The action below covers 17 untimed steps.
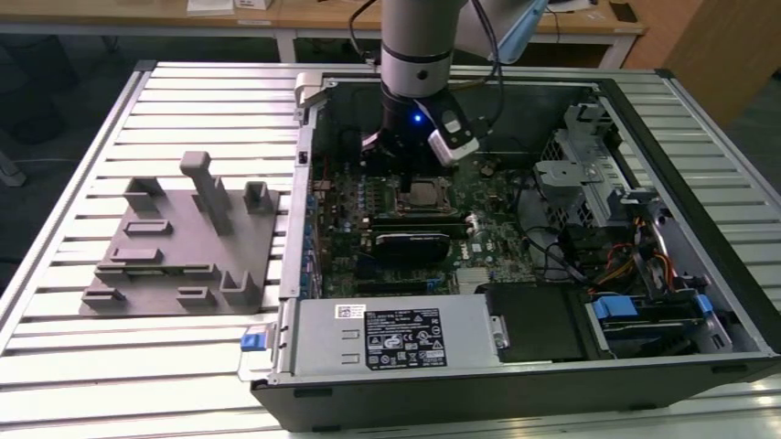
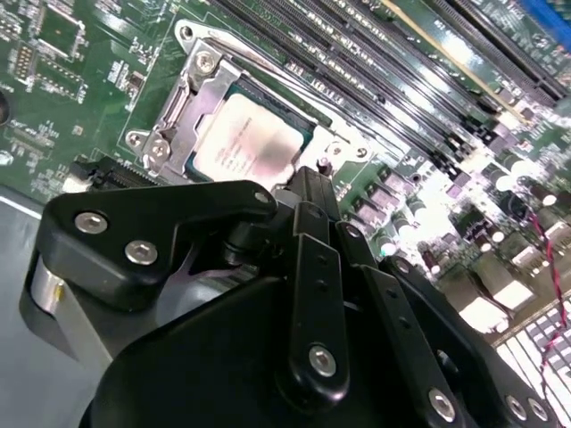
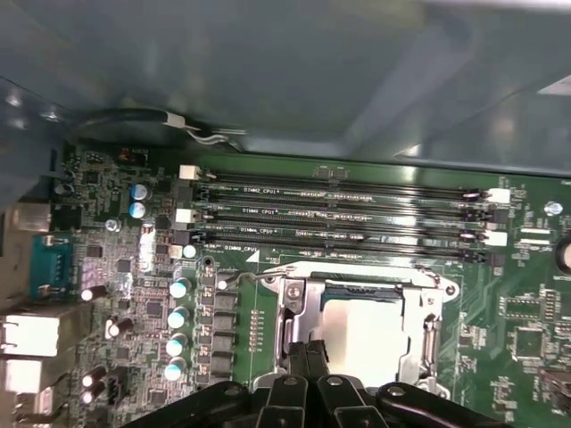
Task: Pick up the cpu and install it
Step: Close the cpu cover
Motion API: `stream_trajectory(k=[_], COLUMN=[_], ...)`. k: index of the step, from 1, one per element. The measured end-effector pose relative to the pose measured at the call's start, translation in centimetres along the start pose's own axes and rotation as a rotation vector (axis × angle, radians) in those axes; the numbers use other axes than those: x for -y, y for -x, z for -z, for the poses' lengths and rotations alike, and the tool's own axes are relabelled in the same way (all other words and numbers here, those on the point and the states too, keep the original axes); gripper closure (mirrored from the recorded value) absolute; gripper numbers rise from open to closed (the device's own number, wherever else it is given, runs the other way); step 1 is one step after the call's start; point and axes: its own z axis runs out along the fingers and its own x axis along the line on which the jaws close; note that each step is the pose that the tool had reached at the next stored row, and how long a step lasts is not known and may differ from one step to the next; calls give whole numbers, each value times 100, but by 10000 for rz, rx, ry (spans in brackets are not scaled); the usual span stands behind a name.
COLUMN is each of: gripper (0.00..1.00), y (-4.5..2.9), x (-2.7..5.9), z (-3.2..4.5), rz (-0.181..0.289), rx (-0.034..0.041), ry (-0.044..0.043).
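Evidently the pick-up part of the task is done. The cpu (image 1: 425,192) lies inside the open computer case (image 1: 683,302) on the motherboard (image 1: 354,201). That is a little above the centre of the exterior view, well apart from the grey fixture block (image 1: 183,247) on the bench (image 1: 208,96) at the exterior view's left.

Seating: in both wrist views the cpu (image 2: 248,143) (image 3: 366,339) sits flat within the metal socket frame (image 2: 169,120), silvery top up, with no corner visibly raised. Judgement: placement into the socket looks complete. You cannot settle from these views whether the retention plate and its lever are locked down, so log that as the open item.

Fingers: in the first wrist view the fingers (image 3: 299,357) are pressed together with nothing between them. The second wrist view agrees, showing the fingers (image 2: 314,192) as one narrow closed tip. They grasp nothing, and the cpu is not in their hold.

Relation: the closed tip stands over the edge of the socket frame, just beside one corner of the cpu, on the side away from the memory slots (image 3: 339,214). You cannot tell whether the tip touches the frame or the chip or hangs just above them. In the exterior view the arm (image 1: 415,55) comes down from the upper centre of the frame, directly over the socket area.
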Motion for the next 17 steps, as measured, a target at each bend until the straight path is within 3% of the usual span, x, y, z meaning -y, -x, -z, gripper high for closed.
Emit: stream_trajectory(k=[7,17], gripper=[89,89], y=[23,278], x=[1,12], z=[18,12], rz=[1,0], rx=[-2,-1], ry=[-2,-1])
